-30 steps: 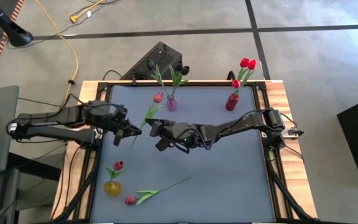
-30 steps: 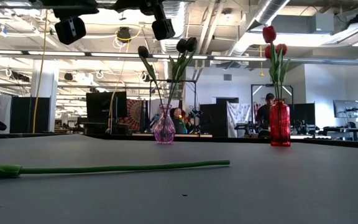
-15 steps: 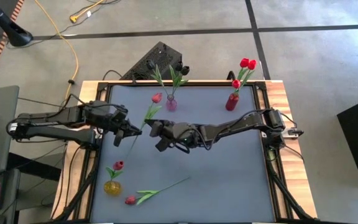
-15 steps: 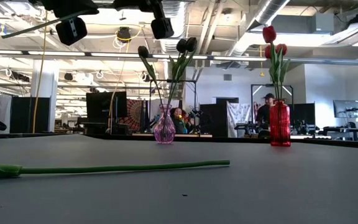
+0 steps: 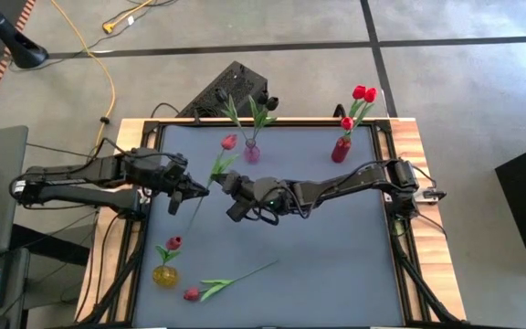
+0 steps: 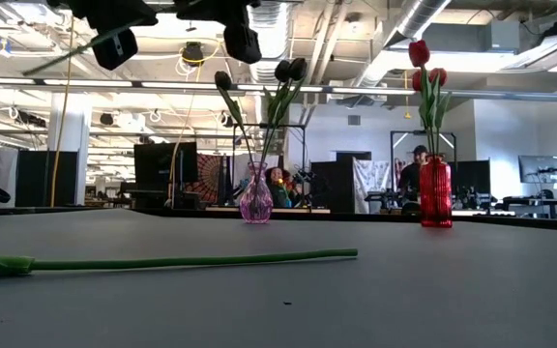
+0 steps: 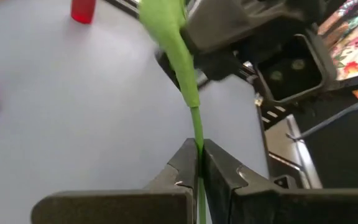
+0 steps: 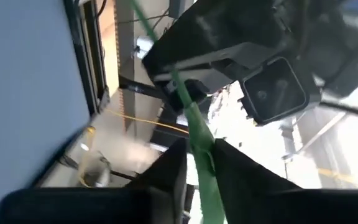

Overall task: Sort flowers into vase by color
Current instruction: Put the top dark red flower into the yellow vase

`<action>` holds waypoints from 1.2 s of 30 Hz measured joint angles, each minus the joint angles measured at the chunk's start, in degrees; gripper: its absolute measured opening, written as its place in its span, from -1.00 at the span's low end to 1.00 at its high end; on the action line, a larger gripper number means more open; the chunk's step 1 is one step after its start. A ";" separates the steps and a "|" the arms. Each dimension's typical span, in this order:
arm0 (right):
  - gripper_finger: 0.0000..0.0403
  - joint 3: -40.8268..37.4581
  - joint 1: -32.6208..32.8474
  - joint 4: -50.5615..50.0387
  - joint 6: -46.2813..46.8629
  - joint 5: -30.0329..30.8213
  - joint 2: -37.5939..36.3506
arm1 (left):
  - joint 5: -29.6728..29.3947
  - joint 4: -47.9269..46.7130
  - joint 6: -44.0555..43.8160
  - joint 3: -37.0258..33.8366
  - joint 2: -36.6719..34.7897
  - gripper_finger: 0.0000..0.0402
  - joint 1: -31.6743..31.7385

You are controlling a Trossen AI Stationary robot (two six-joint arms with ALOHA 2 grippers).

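Note:
A tulip with a crimson-pink head (image 5: 229,142) and a long green stem is held in the air between my two arms, over the table's far left part. My left gripper (image 5: 196,190) is shut on the stem's lower part. My right gripper (image 5: 224,180) is open, level, higher up the stem near the leaf (image 7: 166,31). Its fingers stand on either side of the stem (image 8: 199,149). In the low view both grippers hang at the top edge, the left gripper (image 6: 114,43) and the right gripper (image 6: 241,39). My left gripper pinches the stem's lower part (image 7: 197,134) between its two fingers, which lie across it and come from the table's left. The flower is lifted clear, its head toward the far edge and its long free end (image 6: 66,56) sticking out past the fingers. My right gripper has the stem between its parted fingers (image 8: 238,171); I cannot tell whether they touch it.
At the far edge stand a pink vase (image 5: 251,153) with dark tulips and a red vase (image 5: 341,149) with red tulips. A yellow vase (image 5: 164,274) with one red tulip stands near left. Beside it a loose tulip (image 5: 231,279) lies flat on the table.
My right gripper has rolled about its wrist while staying in place. The stem's free end beyond my left gripper has tipped steeper. Both arms have otherwise kept their places.

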 joint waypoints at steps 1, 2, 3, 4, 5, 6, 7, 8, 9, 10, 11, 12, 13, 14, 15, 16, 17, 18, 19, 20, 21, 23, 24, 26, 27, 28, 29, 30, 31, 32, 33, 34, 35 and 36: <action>-0.42 0.00 0.00 -0.03 2.25 -0.14 0.00 | -0.54 0.07 0.46 0.00 -0.10 -1.00 0.00; -0.37 0.00 0.03 -0.03 4.49 -0.24 0.00 | -1.04 0.07 0.87 0.00 -0.30 -1.00 0.00; -0.32 0.00 0.06 -0.07 6.62 -0.32 0.00 | -1.54 0.16 1.25 0.00 -0.55 -1.00 0.00; -0.26 0.00 0.06 -0.05 8.65 -0.32 0.00 | -2.06 0.22 1.63 0.00 -0.96 -1.00 0.00; -0.21 0.00 0.09 -0.06 10.50 -0.34 0.00 | -2.69 0.20 1.95 0.00 -1.47 -1.00 0.00; -0.15 0.00 0.18 -0.05 11.97 -0.35 0.00 | -3.43 0.20 2.37 0.00 -2.08 -1.00 0.00; -0.10 0.00 0.23 -0.05 13.13 -0.34 0.00 | -4.28 0.20 2.92 0.00 -2.82 -1.00 0.02; -0.05 0.00 0.31 -0.03 14.35 -0.35 0.00 | -5.10 0.17 3.21 0.00 -3.64 -1.00 0.02; 0.00 0.00 0.41 -0.13 15.39 -0.34 0.00 | -5.93 0.26 3.43 0.00 -4.50 -1.00 0.02; 0.04 0.00 0.51 -0.19 16.24 -0.34 0.00 | -6.84 0.42 3.81 0.00 -5.43 -1.00 0.02; 0.08 0.00 0.55 -0.22 17.13 -0.34 0.02 | -7.78 0.41 4.30 0.00 -6.41 -1.00 0.02; 0.11 0.00 0.63 -0.23 17.94 -0.36 0.02 | -8.72 0.29 4.70 0.00 -7.41 -1.00 0.02; 0.14 0.00 0.75 -0.18 18.20 -0.35 0.02 | -9.76 0.17 4.81 0.00 -8.30 -1.00 0.02; 0.16 0.00 0.91 -0.12 18.25 -0.34 0.02 | -10.74 0.11 4.80 0.00 -9.21 -1.00 0.04; 0.18 0.00 0.97 0.00 18.26 -0.35 0.02 | -11.63 -0.01 4.83 0.00 -10.14 -1.00 0.04; 0.19 0.00 0.98 0.06 18.38 -0.34 0.02 | -12.33 -0.23 5.22 0.00 -11.12 -1.00 0.04; 0.19 0.00 1.05 0.05 18.80 -0.32 0.02 | -12.78 -0.44 6.01 0.00 -12.16 -1.00 0.04; 0.19 0.00 1.32 0.01 20.10 -0.25 0.02 | -12.99 -0.65 6.85 0.00 -13.23 -1.00 0.04; 0.19 0.00 1.51 0.00 22.34 -0.08 0.02 | -13.10 -1.07 7.58 0.00 -14.34 -1.00 0.04; 0.19 0.00 1.67 -0.03 25.07 0.17 0.02 | -13.15 -1.53 8.12 0.00 -15.48 -1.00 0.04; 0.19 0.00 1.94 -0.33 28.26 0.42 0.02 | -12.94 -1.68 8.66 0.00 -16.76 -1.00 0.07; 0.19 0.00 2.64 -1.80 34.04 1.76 0.02 | -11.62 -1.91 9.78 0.00 -19.57 -1.00 0.02; 0.19 0.00 2.97 -2.97 36.58 2.60 0.02 | -10.17 -2.17 10.70 0.00 -21.07 -1.00 0.02; 0.19 0.00 3.69 -5.95 40.61 4.34 0.02 | -6.74 -2.54 12.25 0.00 -24.25 -1.00 0.02; 0.19 0.00 4.05 -7.42 42.37 5.17 0.02 | -4.97 -2.82 12.39 0.00 -25.86 -1.00 0.02; 0.19 0.00 4.35 -8.95 44.05 5.86 0.02 | -2.75 -3.07 12.43 0.00 -27.46 -1.00 0.02; 0.19 0.00 4.63 -10.35 45.80 6.14 0.02 | -0.41 -3.11 12.68 -0.01 -28.82 -1.00 0.02; 0.19 0.00 4.88 -11.65 47.58 6.19 0.02 | 2.02 -2.84 13.02 -0.17 -30.17 -1.00 0.02; 0.19 0.00 5.18 -12.76 49.46 6.21 0.02 | 4.46 -2.49 13.11 -0.64 -31.56 -1.00 0.02; 0.19 0.00 5.42 -13.67 51.27 6.20 0.02 | 7.00 -2.28 13.12 -1.23 -32.96 -1.00 0.02; 0.19 0.00 5.64 -14.59 52.95 6.22 0.02 | 9.10 -1.70 13.19 -1.94 -34.30 -1.00 0.02; 0.19 0.00 5.90 -15.20 54.55 6.22 0.02 | 10.78 -1.09 13.32 -2.82 -35.60 -1.00 0.02; 0.19 0.00 6.12 -15.66 56.03 6.22 0.02 | 12.76 -0.50 13.32 -3.81 -36.76 -1.00 0.02; 0.19 0.00 6.34 -15.93 57.42 6.22 0.02 | 15.00 0.06 13.27 -4.87 -37.83 -1.00 0.02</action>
